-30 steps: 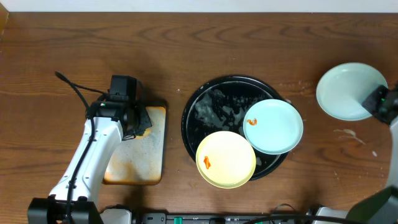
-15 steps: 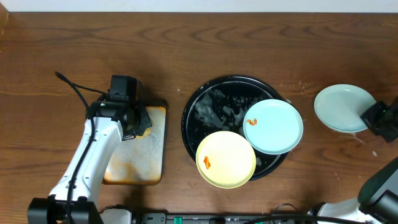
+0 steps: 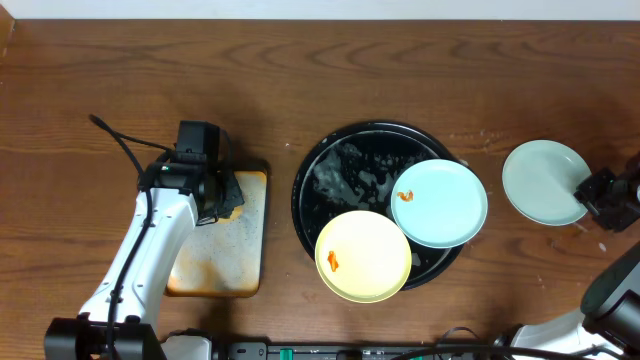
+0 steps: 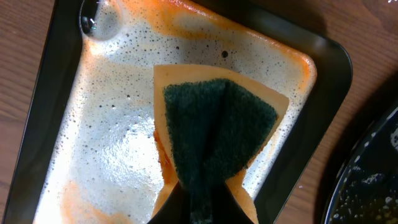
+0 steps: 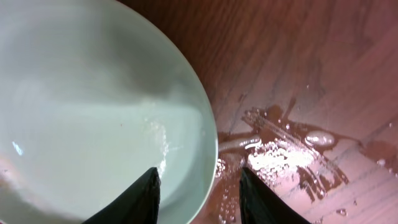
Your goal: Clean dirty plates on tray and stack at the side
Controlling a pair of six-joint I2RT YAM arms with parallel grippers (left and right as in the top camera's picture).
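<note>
A pale yellow plate (image 3: 362, 255) and a pale blue-green plate (image 3: 440, 203), each with an orange smear, lie overlapping on the wet round black tray (image 3: 330, 170). A third blue-green plate (image 3: 543, 181), with no smear showing, lies on the table at the far right. My right gripper (image 3: 592, 190) is at its right rim. In the right wrist view the fingers (image 5: 199, 177) straddle that plate's rim (image 5: 93, 106) with a gap, open. My left gripper (image 3: 225, 195) is shut on an orange sponge with a green pad (image 4: 214, 124) over the metal tray.
The rectangular rust-stained metal tray (image 3: 215, 270) with foam stands left of the black tray; its dark rim shows in the left wrist view (image 4: 329, 81). Water drops wet the wood (image 5: 286, 155) beside the right plate. A black cable (image 3: 120, 145) trails behind the left arm.
The right gripper has brought the blue-green plate down and a little left until it lies flat on the table. The left arm and sponge have not moved.
</note>
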